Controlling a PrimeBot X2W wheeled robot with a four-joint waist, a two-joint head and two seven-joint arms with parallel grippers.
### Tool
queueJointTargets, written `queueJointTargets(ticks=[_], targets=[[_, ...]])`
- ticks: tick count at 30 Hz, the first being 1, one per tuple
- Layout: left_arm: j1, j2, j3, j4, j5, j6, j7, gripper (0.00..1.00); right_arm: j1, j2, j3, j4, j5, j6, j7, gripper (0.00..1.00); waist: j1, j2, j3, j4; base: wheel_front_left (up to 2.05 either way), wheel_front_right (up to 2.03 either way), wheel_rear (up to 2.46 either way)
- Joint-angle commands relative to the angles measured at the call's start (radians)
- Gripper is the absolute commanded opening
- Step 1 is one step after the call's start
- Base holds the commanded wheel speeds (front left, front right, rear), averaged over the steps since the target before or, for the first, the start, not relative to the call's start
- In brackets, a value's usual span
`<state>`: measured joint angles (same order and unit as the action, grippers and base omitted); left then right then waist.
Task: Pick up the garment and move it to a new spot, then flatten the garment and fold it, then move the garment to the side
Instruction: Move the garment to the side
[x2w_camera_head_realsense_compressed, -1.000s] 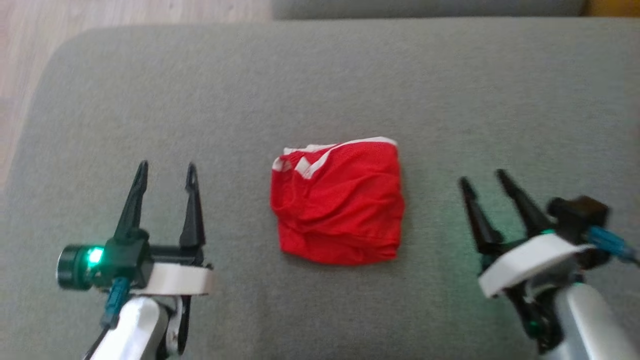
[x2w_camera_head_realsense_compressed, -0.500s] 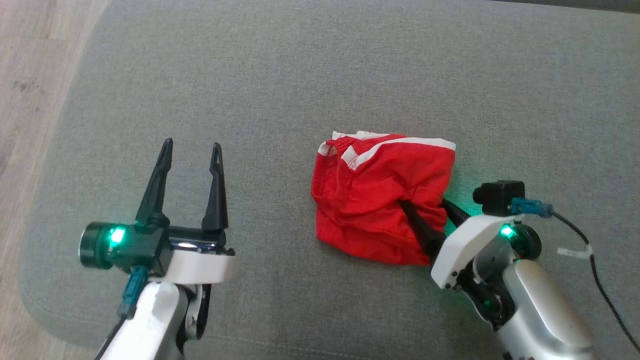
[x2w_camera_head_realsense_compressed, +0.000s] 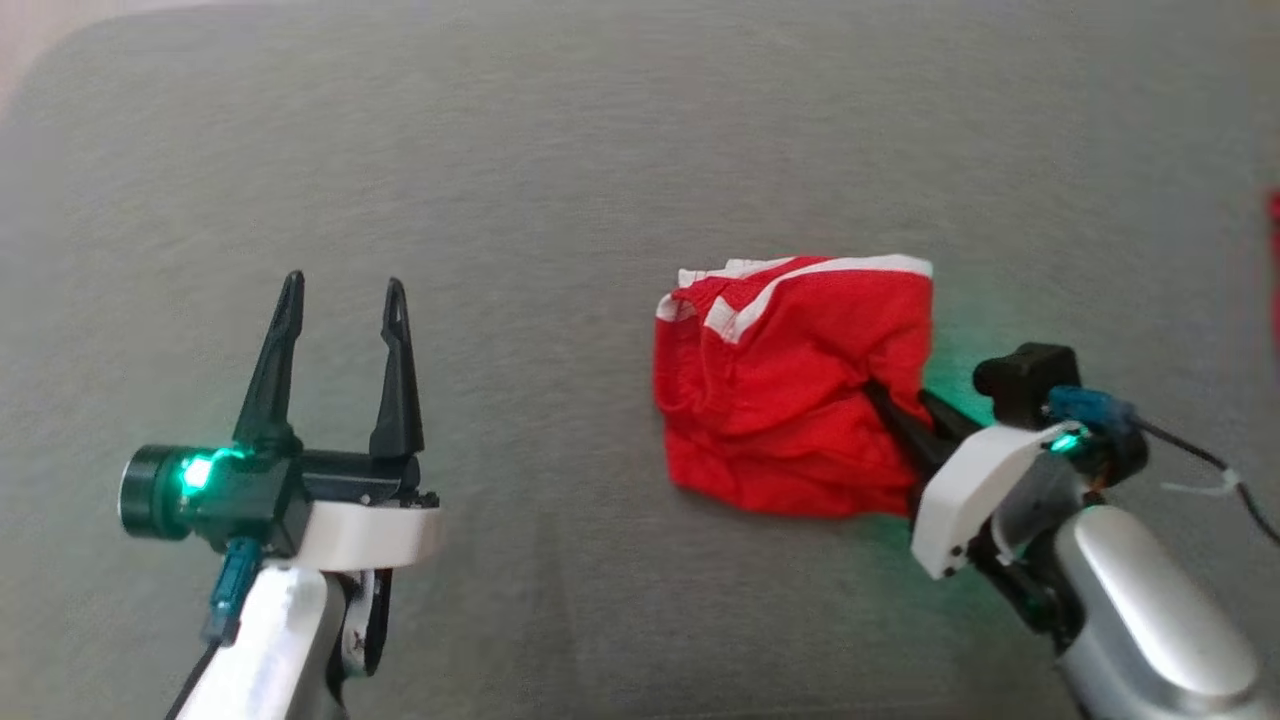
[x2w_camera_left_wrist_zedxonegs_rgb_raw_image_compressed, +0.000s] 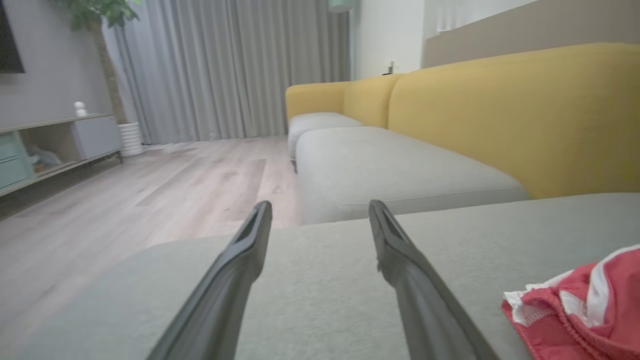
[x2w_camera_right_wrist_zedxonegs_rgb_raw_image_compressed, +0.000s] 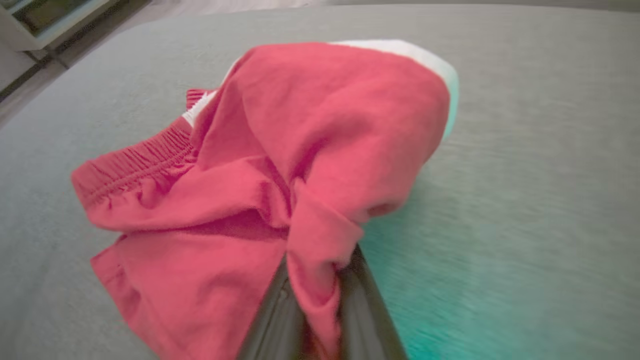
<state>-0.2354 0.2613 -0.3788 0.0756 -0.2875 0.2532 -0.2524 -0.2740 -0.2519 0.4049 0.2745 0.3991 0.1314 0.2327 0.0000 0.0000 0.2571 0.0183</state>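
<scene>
Spanning the head view: one grey cushion (x2w_camera_head_realsense_compressed: 560, 150). One red garment (x2w_camera_head_realsense_compressed: 790, 400) with white trim lies bunched on it, right of centre. Two grippers, two dark fingers each. The right gripper (x2w_camera_head_realsense_compressed: 905, 415) is clamped on a fold at the garment's right edge. The left gripper (x2w_camera_head_realsense_compressed: 342, 290) is well apart to the left, fingers spread over bare cushion.

The head view looks steeply down on the grey cushion (x2w_camera_head_realsense_compressed: 600, 150), with the left tool (x2w_camera_head_realsense_compressed: 343, 280) lower left and the right tool (x2w_camera_head_realsense_compressed: 905, 410) lower right. The left wrist view sits low, facing level across the cushion toward a yellow sofa (x2w_camera_left_wrist_zedxonegs_rgb_raw_image_compressed: 500, 110). The right wrist view is close up against the garment (x2w_camera_head_realsense_compressed: 790, 390), which all three views share.
</scene>
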Motion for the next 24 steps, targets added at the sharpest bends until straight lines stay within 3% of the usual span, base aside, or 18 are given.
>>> queueJointTargets(ticks=[1,6,11,16,24], targets=[[-0.028,0.019,0.048,-0.041,0.014,-0.008,-0.009,1.0,0.003,-0.029,0.012,-0.047,-0.007,-0.001,-0.012,0.0,0.0,0.0,0.02,-0.137,0.0,0.0,0.0],[-0.064,0.03,0.046,-0.042,0.033,-0.024,-0.009,1.0,-0.019,-0.115,0.015,-0.075,-0.007,-0.001,-0.022,0.0,0.0,0.0,0.056,-0.28,0.0,0.0,0.0],[-0.121,0.035,0.025,-0.026,0.047,-0.045,-0.005,1.0,-0.073,-0.193,0.022,-0.06,-0.004,-0.001,-0.046,0.0,0.0,0.0,0.097,-0.346,0.0,0.0,0.0],[-0.163,0.033,0.005,-0.023,0.06,-0.056,0.005,1.0,-0.158,-0.283,0.006,-0.014,-0.017,-0.001,-0.069,0.0,0.0,0.0,0.141,-0.354,0.0,0.0,0.0],[-0.227,0.016,-0.018,-0.009,0.066,-0.073,0.004,1.0,-0.29,-0.48,-0.103,0.126,-0.063,-0.001,-0.06,0.0,0.0,0.0,0.222,-0.293,0.0,0.0,0.0]])
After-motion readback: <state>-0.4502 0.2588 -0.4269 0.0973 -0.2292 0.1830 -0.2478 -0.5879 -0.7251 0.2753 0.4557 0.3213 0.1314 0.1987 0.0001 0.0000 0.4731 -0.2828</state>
